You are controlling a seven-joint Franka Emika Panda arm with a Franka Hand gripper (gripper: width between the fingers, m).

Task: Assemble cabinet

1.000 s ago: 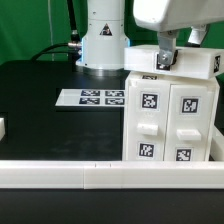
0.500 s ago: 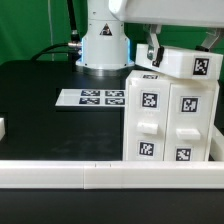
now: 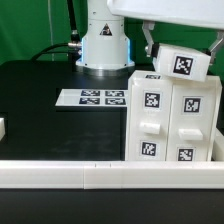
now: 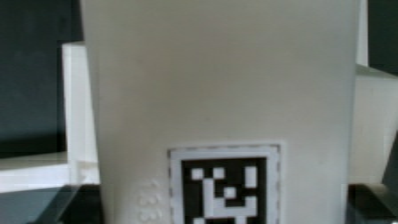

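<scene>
The cabinet point(image 3: 168, 118), a big white box with tagged fronts, stands at the exterior view's right. Just above its top hangs a white panel point(image 3: 183, 64), tilted, one of its tags facing the camera. My gripper point(image 3: 182, 54) is shut on this panel, one dark finger at each side of it. In the wrist view the white panel point(image 4: 196, 90) fills nearly the whole picture, with a tag point(image 4: 226, 186) low down. My gripper point(image 4: 222, 214) straddles it there, and only dark corners of the fingers show.
The marker board point(image 3: 95, 98) lies flat on the black table, left of the cabinet. A small white block point(image 3: 3, 128) sits at the exterior view's left edge. A white rail point(image 3: 90, 174) runs along the front. The arm's white base point(image 3: 104, 42) stands behind.
The white panel has turned with my gripper, so one of its tags now faces the camera. The wrist still shows at the top of the picture.
</scene>
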